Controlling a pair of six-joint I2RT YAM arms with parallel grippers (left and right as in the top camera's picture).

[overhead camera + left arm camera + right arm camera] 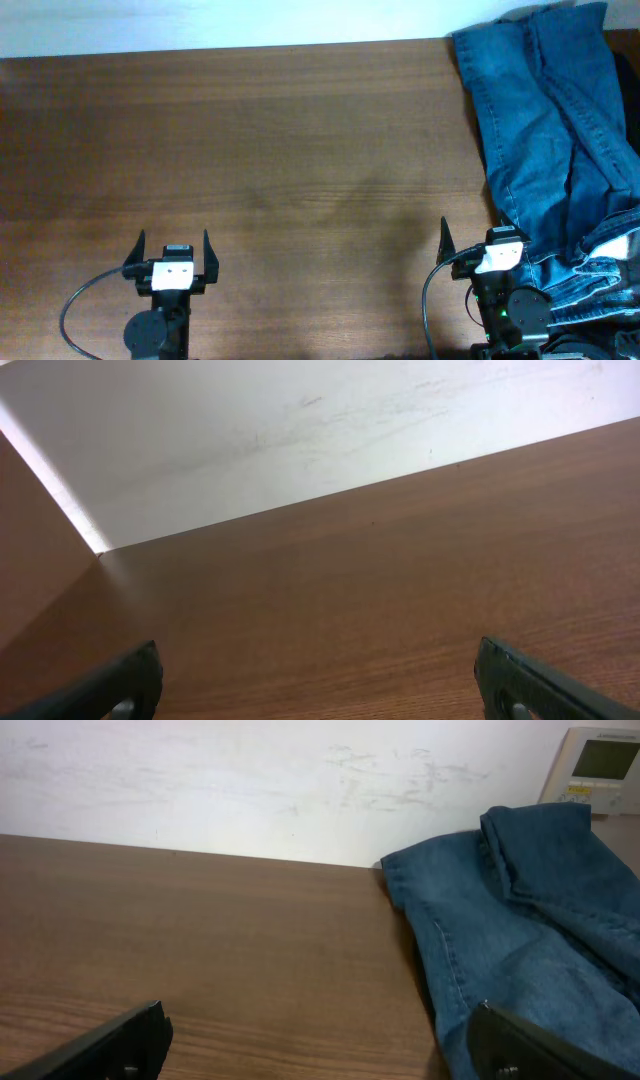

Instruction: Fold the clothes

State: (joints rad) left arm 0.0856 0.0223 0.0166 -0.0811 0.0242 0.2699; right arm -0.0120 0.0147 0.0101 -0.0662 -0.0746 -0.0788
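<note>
Jeans (pixel 545 120) lie crumpled and unfolded along the table's (pixel 300 150) right edge, from far corner to front. L jaws are spread wide w/ nothing between, over the wood at front-left, well apart from jeans. R jaws are also spread wide and empty at front-right, right side just over the jeans' edge; can't tell if touching. Wall panel (pixel 600 765) behind.

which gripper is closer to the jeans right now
Right. The right gripper sits open at the edge of the jeans, one finger beside or over them. The left gripper is well away across the table, also open.
</note>
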